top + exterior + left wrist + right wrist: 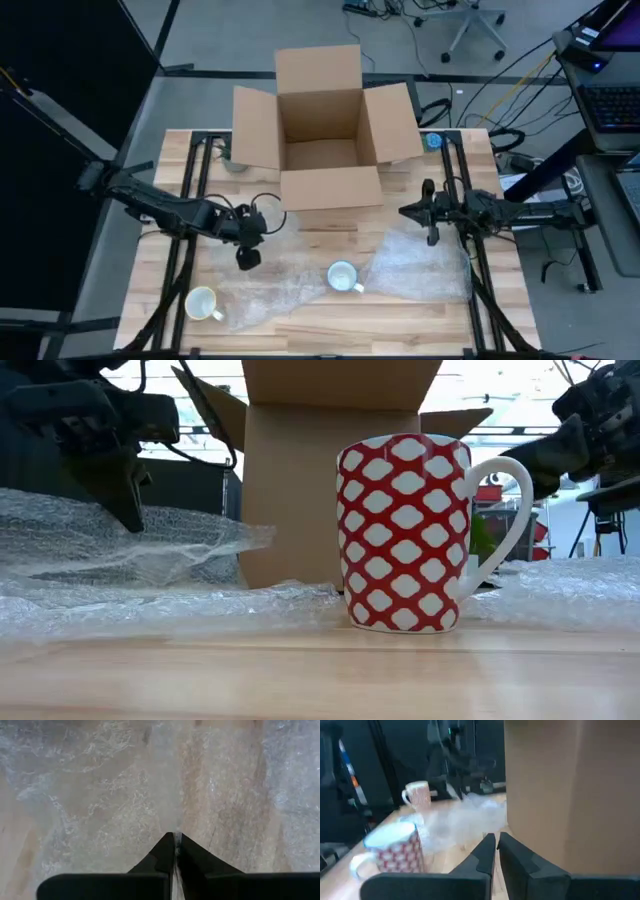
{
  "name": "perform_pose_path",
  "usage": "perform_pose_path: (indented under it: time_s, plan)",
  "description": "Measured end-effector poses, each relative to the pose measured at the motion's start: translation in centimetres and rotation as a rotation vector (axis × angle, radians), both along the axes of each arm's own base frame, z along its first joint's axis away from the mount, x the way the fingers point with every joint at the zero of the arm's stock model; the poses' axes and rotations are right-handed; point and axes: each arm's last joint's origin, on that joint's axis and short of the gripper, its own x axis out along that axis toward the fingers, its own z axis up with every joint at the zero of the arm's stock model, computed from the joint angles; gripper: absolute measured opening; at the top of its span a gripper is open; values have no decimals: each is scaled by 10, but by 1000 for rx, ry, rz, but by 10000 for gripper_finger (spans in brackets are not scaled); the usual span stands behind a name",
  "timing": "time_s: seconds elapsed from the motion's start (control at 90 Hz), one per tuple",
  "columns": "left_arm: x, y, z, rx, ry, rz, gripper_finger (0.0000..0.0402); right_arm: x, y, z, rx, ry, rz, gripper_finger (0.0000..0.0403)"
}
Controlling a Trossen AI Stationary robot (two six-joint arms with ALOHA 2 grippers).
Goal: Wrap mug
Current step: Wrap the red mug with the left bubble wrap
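**Now: wrap pinched, mug upright**

Left pincer (247, 258) pinches bubble wrap (300, 265), fingertips pressed together w/ film between. Red-and-white mug (342, 276) stands upright beside the wrap, mid-worktop (400, 325), in front of open cardboard box (325, 125). Right pincer (430, 212) pressed together, holding nothing, nr box.

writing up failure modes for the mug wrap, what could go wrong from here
The left gripper is shut on the bubble wrap, pinching only a thin edge, so it may slip out. The red patterned mug stands upright beside that sheet, so a knock could tip it. The right gripper hangs idle.
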Motion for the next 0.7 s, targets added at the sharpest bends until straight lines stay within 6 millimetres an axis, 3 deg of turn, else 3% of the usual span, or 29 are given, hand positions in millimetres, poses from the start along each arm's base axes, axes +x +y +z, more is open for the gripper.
perform_pose_path:
  time_s: [0.111, 0.344, 0.478, 0.7]
  plan:
    - [0, 0, 0, 0, 0, 0, 3, -1, 0, 10, 162, -116, 2, 11]
    - [0, 0, 0, 15, -5, -25, 3, -2, 5, 47, 177, -333, 88, 3]
    - [1, 0, 2, 25, -4, -42, 3, 15, 13, 81, 43, -202, 122, 2]
    - [4, -1, 7, 17, -31, -41, 3, 69, 37, 125, -109, 79, 217, 0]
